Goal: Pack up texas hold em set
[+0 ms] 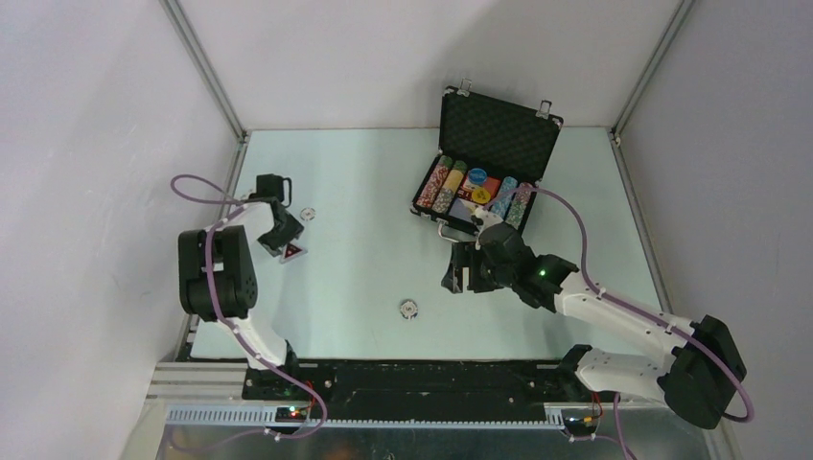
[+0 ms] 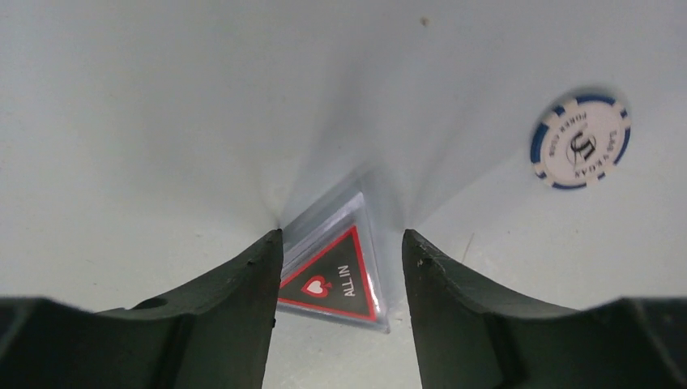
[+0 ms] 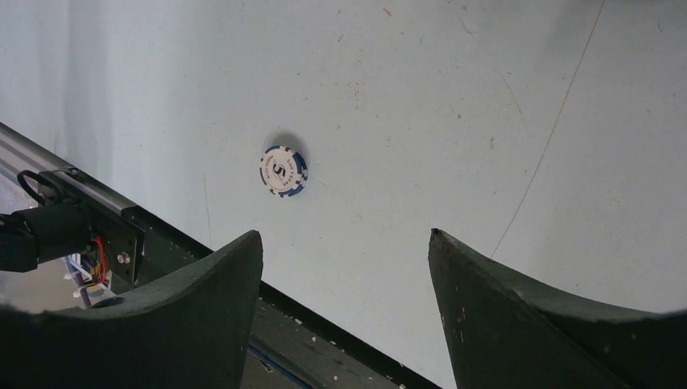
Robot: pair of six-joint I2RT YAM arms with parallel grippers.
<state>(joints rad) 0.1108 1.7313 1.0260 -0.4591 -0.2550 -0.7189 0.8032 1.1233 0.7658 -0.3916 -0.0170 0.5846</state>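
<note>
The left gripper [image 2: 342, 237] is down at the far left of the counter [image 1: 364, 192] with its jaws partly spread on both sides of the black triangle piece [image 2: 332, 279], and the right gripper [image 3: 344, 237], jaws spread wide and holding nothing, hangs just in front of the black briefcase [image 1: 499, 129] at the far right.

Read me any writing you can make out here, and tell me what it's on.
"ALL IN", beside a heart: triangular piece.
"LAS VEGAS", "POKER CLUB", faint: blue-and-white chip near it.
Other loose chip: lettering too small.
Stacked chips in the case: unreadable.
</note>
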